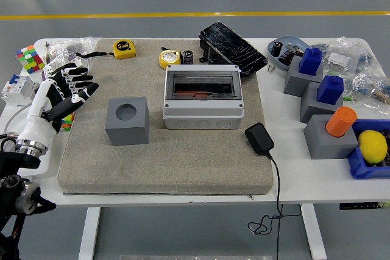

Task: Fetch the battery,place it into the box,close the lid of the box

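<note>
Left hand (64, 92) spread, empty, at mat's left edge (79, 150). Battery (187, 56) stands behind box (203, 97), beside yellow tape measure (170, 58). Your reach crosses grey cube (127, 120); you risk bumping it or toppling battery.

Grey box (203, 105), beige mat (164, 150), white table (317, 168), yellow lemon (372, 147), blue bin (359, 165)

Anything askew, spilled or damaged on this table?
Nothing spilled. The black package lies tilted behind the grey box, off it, with a crinkled, wrapped-looking surface. The black adapter overhangs the mat's right edge, its cord dangling off the table.
</note>
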